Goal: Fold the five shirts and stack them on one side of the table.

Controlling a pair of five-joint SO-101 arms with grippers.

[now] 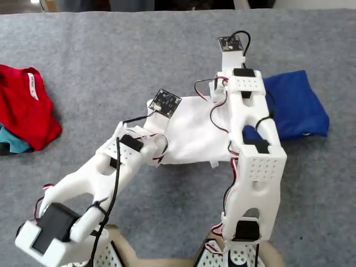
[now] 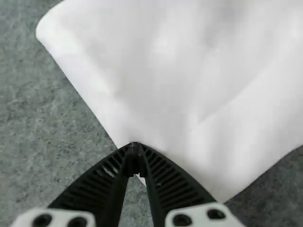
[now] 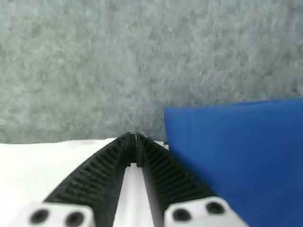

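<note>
In the middle of the grey table (image 1: 111, 55) sits the white shirt (image 1: 192, 133), spread out mostly flat and partly covered by both arms. The left arm (image 1: 105, 167) comes in at an angle from the near left and ends over the shirt's near left corner. The right arm (image 1: 253, 156) runs pretty much straight up the shirt's right side and ends at its far right corner. The left gripper (image 2: 134, 147) is closed all the way, tips together right on the shirt's edge. A little bit of white fabric pokes out between the fingers, so it's got the cloth pinched. The right gripper (image 3: 132, 138) is squeezed closed too, tips meeting right where the white shirt's edge gives way to bare table. It looks like it has the hem nipped, though the grip itself is hard to make out. Just beside that gripper is the blue shirt (image 1: 295, 105), folded into a chunky rectangle on the right side of the table. It's touching the white one, but I can't tell which overlaps which. Way over at the left edge there's the red shirt (image 1: 28, 108), crumpled, lying on top of a teal shirt (image 1: 14, 146) that just peeks out underneath. Both are well apart from the white one.
</note>
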